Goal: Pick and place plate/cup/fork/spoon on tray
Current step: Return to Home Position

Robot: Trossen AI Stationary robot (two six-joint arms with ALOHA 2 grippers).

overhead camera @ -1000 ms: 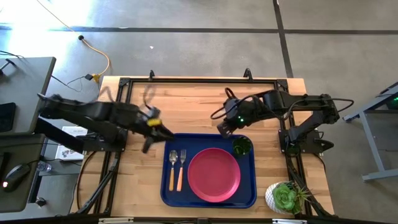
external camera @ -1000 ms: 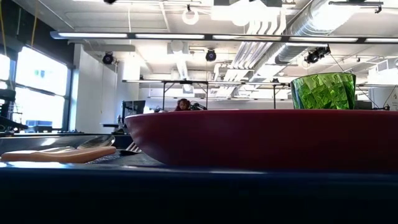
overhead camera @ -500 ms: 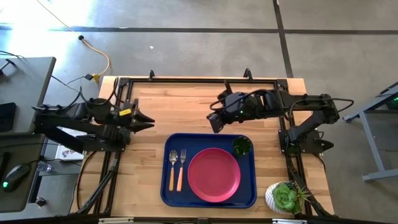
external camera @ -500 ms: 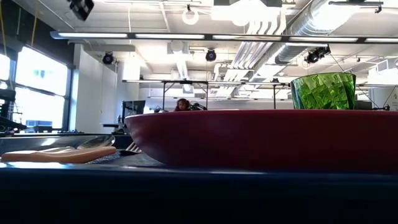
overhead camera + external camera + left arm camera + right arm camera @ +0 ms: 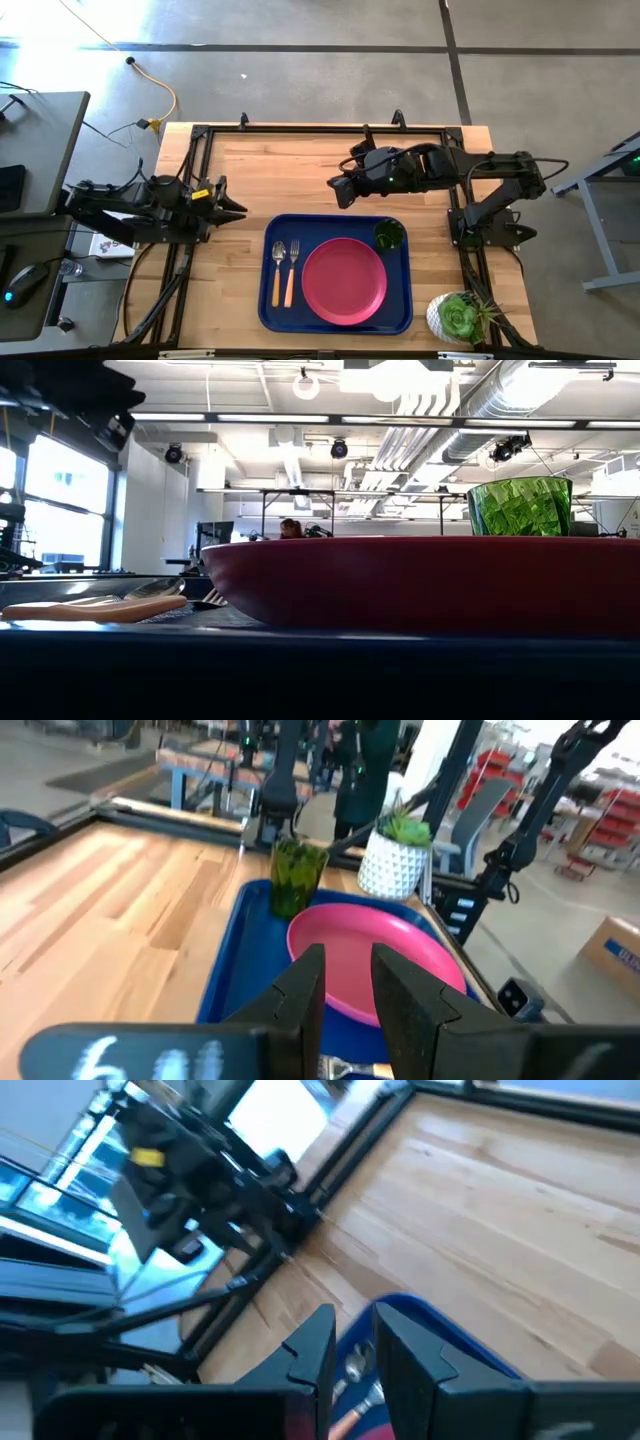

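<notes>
All four pieces sit on the tray (image 5: 335, 318): spoon (image 5: 277, 271) and fork (image 5: 291, 271) left of the plate (image 5: 344, 281), cup (image 5: 389, 235) at its far-right corner. My left gripper (image 5: 236, 199) and right gripper (image 5: 340, 193), both narrowly parted and empty, should retreat high, clear of the tray.

The tabletop (image 5: 300, 170) is pale, smooth wood planking with a soft sheen. The tray (image 5: 270, 310), well below the right claw (image 5: 341, 194), looks like glossy dark blue plastic; the plate (image 5: 344, 281) is smooth pink-red plastic. The cup (image 5: 520, 506) is faceted, translucent green. The spoon (image 5: 278, 272) and the fork (image 5: 291, 272) have shiny metal heads and matt orange handles.
</notes>
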